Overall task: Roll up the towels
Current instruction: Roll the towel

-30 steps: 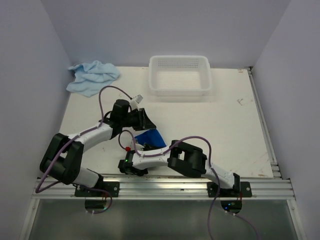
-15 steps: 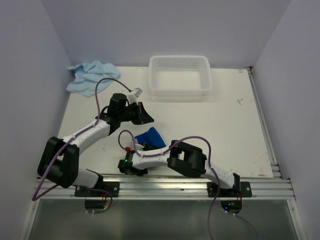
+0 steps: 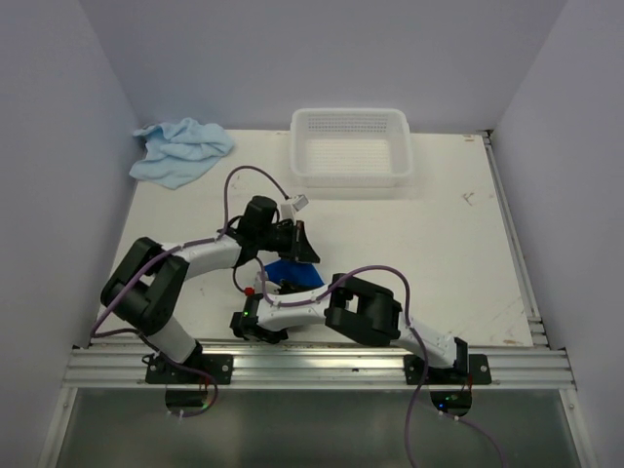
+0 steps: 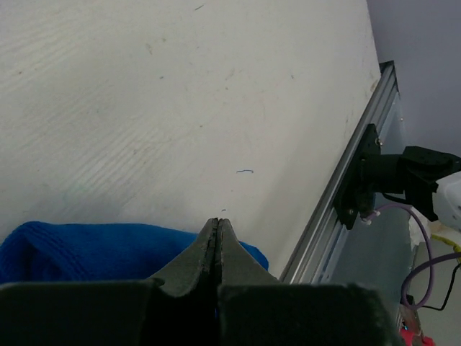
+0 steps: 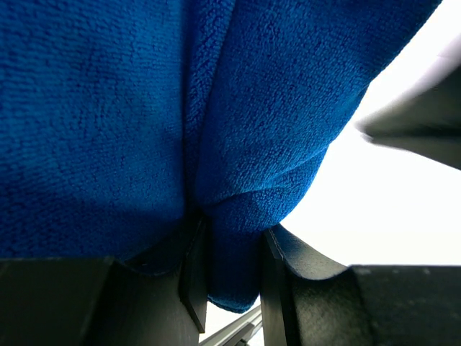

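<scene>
**Left gripper coming back over the dark towel**

Left gripper [image 4: 217, 229], fingers pressed together with nothing between them, is swinging in from the left. It is now hanging just over the dark blue towel [image 3: 292, 274], hiding more of it than half a second ago. I am keeping the right gripper [image 5: 230, 263] clamped on a bunched fold of that towel, which is lying near the front edge of the table [image 3: 439, 244], between the two arms. I am reading this as lining up to press the cloth for rolling. The pale blue towel [image 3: 180, 151] is sitting crumpled in the far left corner, not yet rolled.
</scene>
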You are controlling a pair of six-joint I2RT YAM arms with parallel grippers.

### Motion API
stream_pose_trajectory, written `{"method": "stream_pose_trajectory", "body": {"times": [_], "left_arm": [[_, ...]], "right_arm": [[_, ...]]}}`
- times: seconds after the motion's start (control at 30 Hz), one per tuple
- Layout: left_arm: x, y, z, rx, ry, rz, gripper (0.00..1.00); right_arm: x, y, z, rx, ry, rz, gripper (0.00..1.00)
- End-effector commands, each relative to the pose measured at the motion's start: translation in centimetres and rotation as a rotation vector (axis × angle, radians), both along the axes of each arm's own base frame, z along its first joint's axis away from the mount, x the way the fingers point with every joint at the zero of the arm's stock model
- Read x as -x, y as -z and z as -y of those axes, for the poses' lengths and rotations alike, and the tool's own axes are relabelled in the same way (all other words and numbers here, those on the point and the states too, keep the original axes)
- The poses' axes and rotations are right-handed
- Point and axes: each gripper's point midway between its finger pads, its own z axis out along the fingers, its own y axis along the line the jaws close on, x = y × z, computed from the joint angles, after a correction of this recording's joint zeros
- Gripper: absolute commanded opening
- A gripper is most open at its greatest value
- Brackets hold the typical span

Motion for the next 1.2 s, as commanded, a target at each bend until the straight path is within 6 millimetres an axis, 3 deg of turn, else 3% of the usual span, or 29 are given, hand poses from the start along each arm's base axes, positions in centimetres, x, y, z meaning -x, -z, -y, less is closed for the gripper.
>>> {"method": "stream_pose_trajectory", "body": {"times": [0.0,0.07,0.4,0.47,0.63,0.8,0.97,1.17], "left_arm": [[-0.8,3.5,-1.1,-0.105,-0.018,-0.003,0.0],[-0.5,4.9,-1.5,-0.13,-0.024,-0.028,0.0],[-1.1,7.6,-2.3,-0.151,-0.072,-0.019,0.0],[-1.7,8.6,-3.1,-0.164,-0.099,-0.016,0.0],[-2.6,10.1,-4.3,-0.187,-0.147,-0.026,0.0],[-3.3,10.2,-4.5,-0.193,-0.173,-0.014,0.0],[-3.5,10.5,-4.6,-0.2,-0.186,-0.015,0.0],[-3.9,10.9,-4.8,-0.22,-0.201,-0.007,0.0]], "right_arm": [[0.9,1.5,-0.1,-0.02,0.023,-0.039,0.0],[0.9,1.6,0.0,-0.019,0.026,-0.041,0.0],[1.1,1.4,0.7,-0.017,0.037,-0.035,0.03],[1.2,1.2,1.0,-0.018,0.039,-0.031,0.13],[1.6,0.5,1.9,-0.027,0.049,-0.007,0.25],[2.4,0.0,2.6,-0.063,0.063,0.003,0.33],[3.0,-1.1,3.1,-0.071,0.06,0.026,0.53],[3.8,-1.6,4.0,-0.083,0.07,0.04,0.58]]}}
